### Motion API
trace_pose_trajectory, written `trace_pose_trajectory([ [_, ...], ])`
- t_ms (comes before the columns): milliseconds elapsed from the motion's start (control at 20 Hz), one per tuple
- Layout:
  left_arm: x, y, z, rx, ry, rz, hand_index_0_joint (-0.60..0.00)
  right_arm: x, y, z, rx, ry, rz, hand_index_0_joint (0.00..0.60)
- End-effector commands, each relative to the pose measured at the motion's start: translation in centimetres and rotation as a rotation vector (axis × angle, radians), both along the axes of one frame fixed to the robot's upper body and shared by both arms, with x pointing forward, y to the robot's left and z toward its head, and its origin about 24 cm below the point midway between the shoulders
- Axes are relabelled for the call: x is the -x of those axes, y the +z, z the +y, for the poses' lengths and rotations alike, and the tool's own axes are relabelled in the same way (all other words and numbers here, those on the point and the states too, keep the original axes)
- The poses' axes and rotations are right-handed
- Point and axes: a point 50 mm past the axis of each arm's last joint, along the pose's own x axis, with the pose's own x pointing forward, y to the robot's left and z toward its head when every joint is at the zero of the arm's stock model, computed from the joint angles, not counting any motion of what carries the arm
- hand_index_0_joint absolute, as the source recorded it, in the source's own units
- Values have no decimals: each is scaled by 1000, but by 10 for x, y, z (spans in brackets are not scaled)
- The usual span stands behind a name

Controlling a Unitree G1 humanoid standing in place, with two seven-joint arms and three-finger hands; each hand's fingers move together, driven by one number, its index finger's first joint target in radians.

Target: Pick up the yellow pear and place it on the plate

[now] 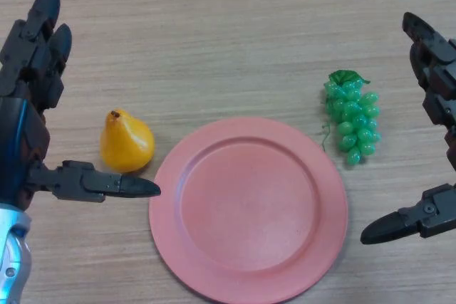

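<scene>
Head view, as I see it from my station: one round pink plate (249, 208) lies flat on the wood-grain counter (214, 33), and I find nothing on it; its near rim reaches down to the bottom edge of the view. I take the plate as my landmark. One yellow pear (126, 141) rests on the counter just to the left of the plate, close to its rim but apart from it, its stem end pointing away from me and to the left. One bunch of green grapes (353, 116) lies on the counter beyond the plate's upper right rim, near it and not touching. I count two hands. The left hand (32, 55) stands left of the pear with fingers stretched straight up the view and the thumb reaching toward the plate just below the pear; I read it as spread wide with nothing in its grasp, though I cannot tell whether the thumb brushes the fruit. The right hand (434, 76) shows right of the plate and the grapes, likewise spread and grasping nothing; its palm is cut off by the right edge.
</scene>
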Motion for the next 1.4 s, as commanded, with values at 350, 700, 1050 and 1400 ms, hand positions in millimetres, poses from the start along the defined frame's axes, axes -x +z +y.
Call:
trace_pose_trajectory([
  [350,11,26,2,-15,-1,-141,0,12,28,-9,33,-17,-190,0],
  [700,-22,17,27,-68,114,-203,0,16,26,-11,21,-20,-182,0],
  [1050,-68,-19,37,-23,117,-18,0,19,24,-13,39,-32,-202,0],
  [1400,-88,-56,39,-43,119,41,0,20,23,-15,58,-73,-214,0],
])
